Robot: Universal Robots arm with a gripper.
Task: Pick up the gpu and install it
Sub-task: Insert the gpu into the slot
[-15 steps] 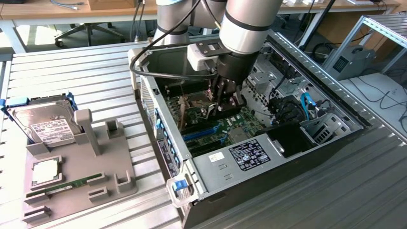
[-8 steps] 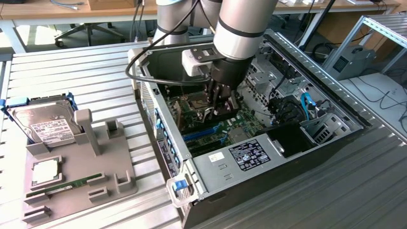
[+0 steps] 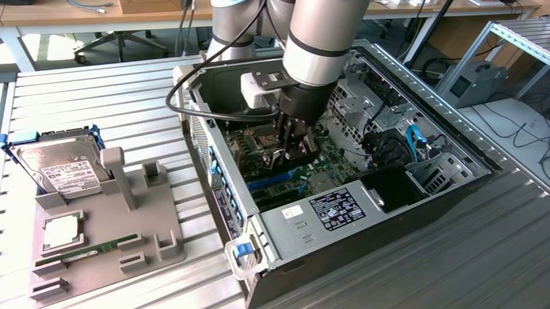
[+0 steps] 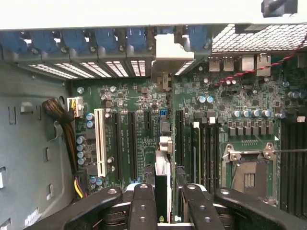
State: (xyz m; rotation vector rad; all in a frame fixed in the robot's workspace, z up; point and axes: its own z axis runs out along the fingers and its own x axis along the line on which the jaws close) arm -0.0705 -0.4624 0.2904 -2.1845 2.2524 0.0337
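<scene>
gripper [image 4: 163, 203] is down inside the open pc case [image 3: 284, 222], jaws clamped on the gpu [image 4: 162, 184], held on edge just above the motherboard [image 4: 144, 129]. judgement: keep the card square, bracket toward the rear slot openings [image 4: 115, 68], edge aligned over 1 slot.

The gpu [image 4: 162, 184], a slim dark card with a silvery bracket, stands on edge over the motherboard, low in the frame's center.

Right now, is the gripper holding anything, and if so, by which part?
Yes. The gripper holds the gpu edge-on between its fingers, gripped along its upper edge, over the motherboard inside the computer case.
</scene>
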